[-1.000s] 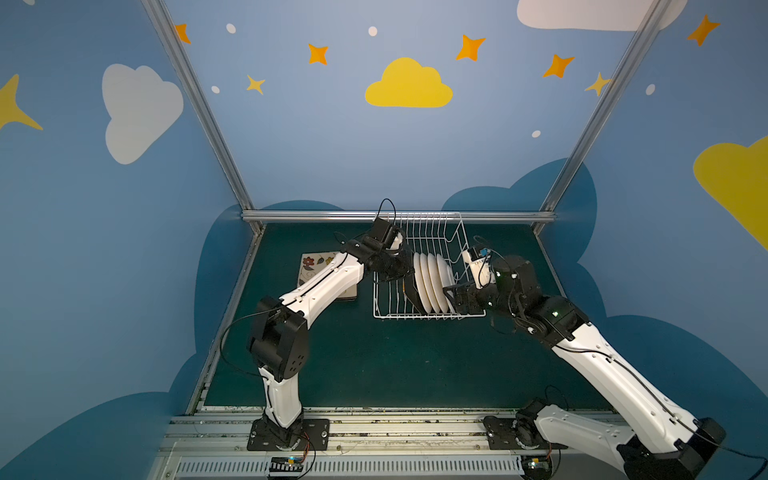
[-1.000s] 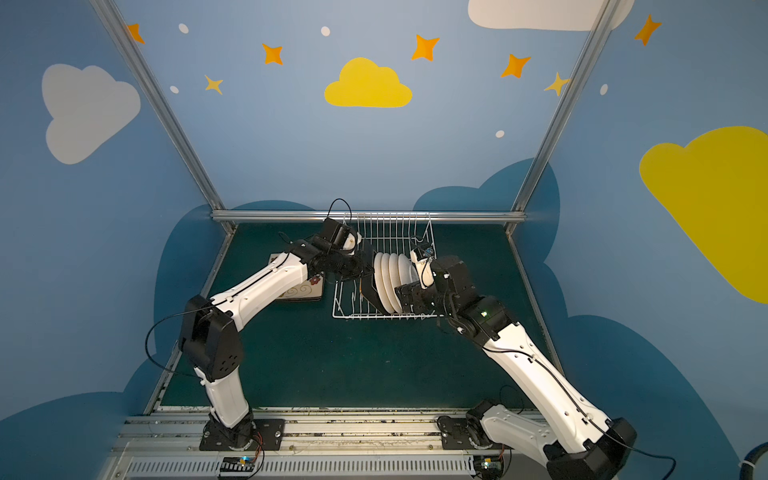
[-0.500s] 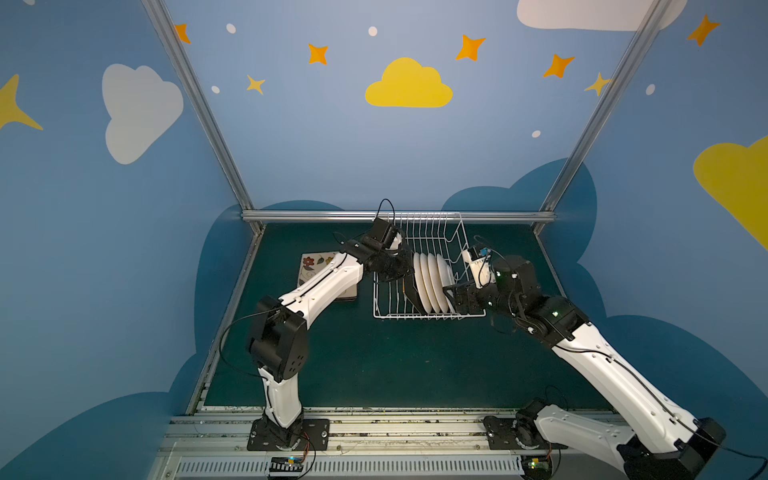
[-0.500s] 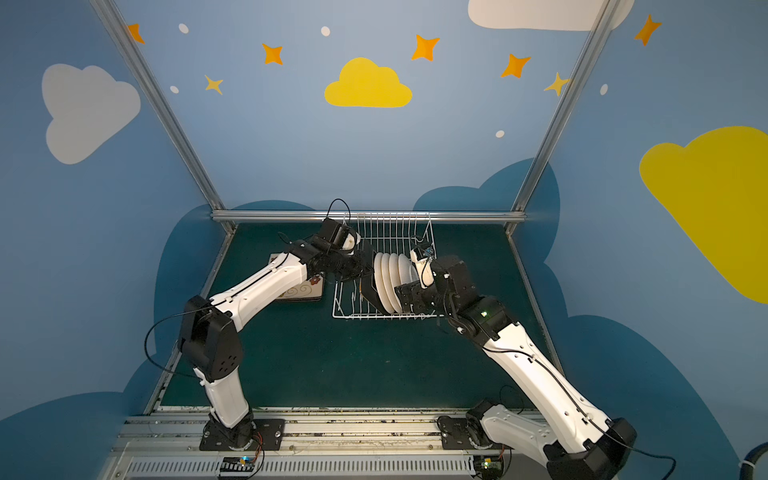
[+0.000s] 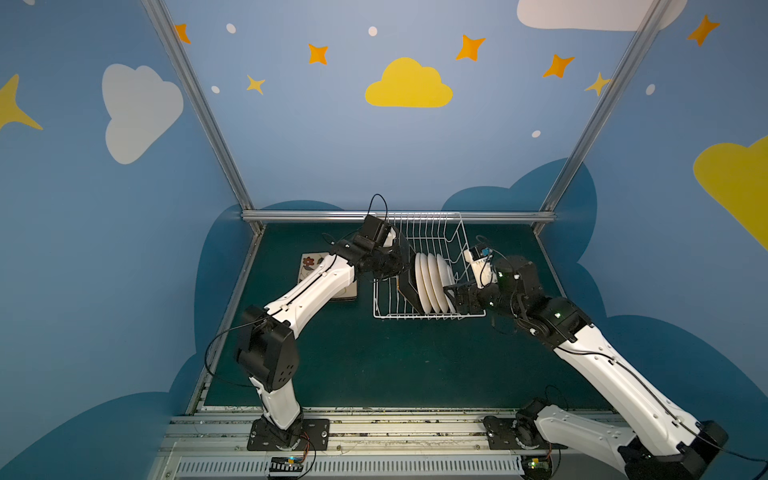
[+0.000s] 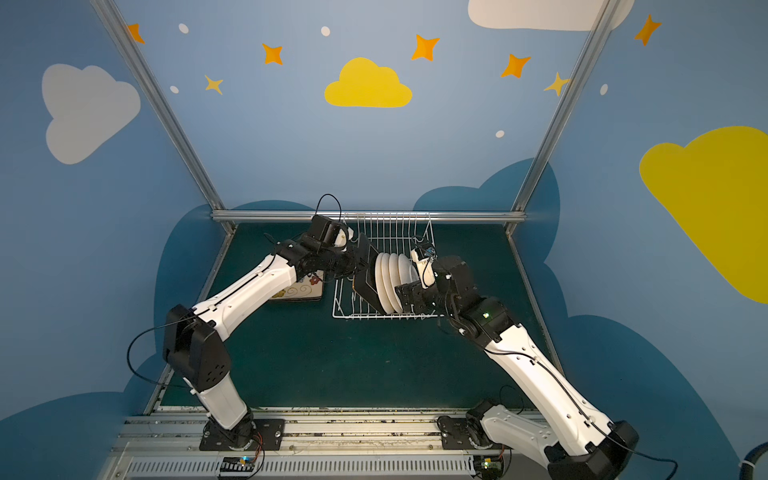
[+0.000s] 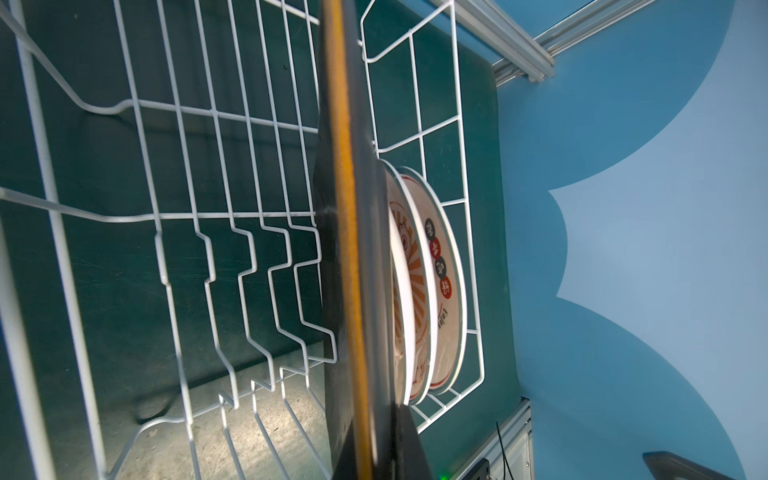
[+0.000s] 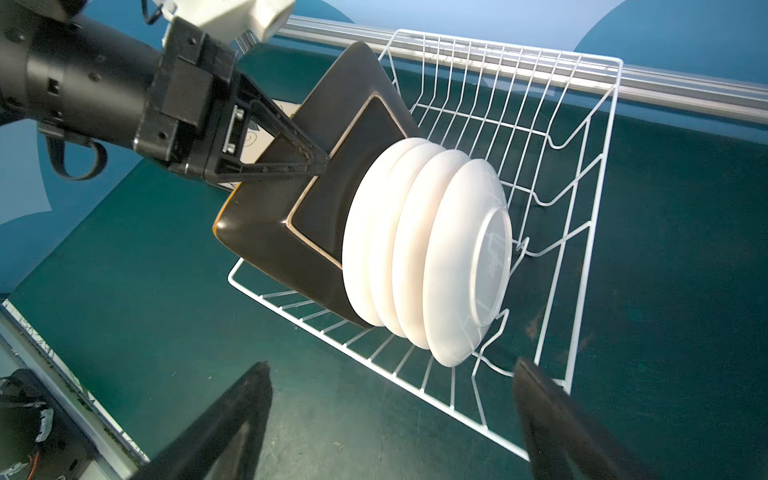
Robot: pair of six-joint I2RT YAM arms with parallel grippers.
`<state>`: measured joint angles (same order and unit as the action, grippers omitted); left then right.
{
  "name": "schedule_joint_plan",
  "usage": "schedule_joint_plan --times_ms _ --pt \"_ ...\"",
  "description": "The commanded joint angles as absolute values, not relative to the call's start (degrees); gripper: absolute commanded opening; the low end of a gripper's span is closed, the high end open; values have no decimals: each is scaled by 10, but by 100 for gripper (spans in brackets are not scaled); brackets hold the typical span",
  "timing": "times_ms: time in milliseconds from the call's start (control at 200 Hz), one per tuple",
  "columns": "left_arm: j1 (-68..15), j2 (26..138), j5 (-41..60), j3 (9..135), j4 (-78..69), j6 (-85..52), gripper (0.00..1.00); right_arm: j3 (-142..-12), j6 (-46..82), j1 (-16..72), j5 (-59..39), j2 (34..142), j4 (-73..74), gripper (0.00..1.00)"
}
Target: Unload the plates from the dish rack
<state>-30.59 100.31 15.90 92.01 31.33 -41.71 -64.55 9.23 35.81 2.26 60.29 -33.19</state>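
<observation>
The black-backed square plate (image 8: 270, 232) stands tilted on a corner at the left end of the row in the dish rack (image 8: 598, 208), against four round white plates (image 8: 432, 249) upright between the tines. Your left end effector (image 8: 320, 160) is clamped narrow on its rim, an edge grip that likely lets you draw it clear of the tines. Your right end effector (image 8: 390, 368) hovers wide and empty at the rack's near right. A flowered plate (image 5: 309, 266) lies flat on the counter (image 5: 374, 365) left of the rack, probably your drop spot.
</observation>
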Motion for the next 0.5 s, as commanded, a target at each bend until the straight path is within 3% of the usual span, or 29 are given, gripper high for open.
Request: schedule_joint_plan --times_ms 0,496 --pt "-301 952 169 925 260 -414 3 -643 101 356 17 592 -320 90" --pt "-292 916 143 912 255 -410 3 -638 107 356 24 588 -308 90"
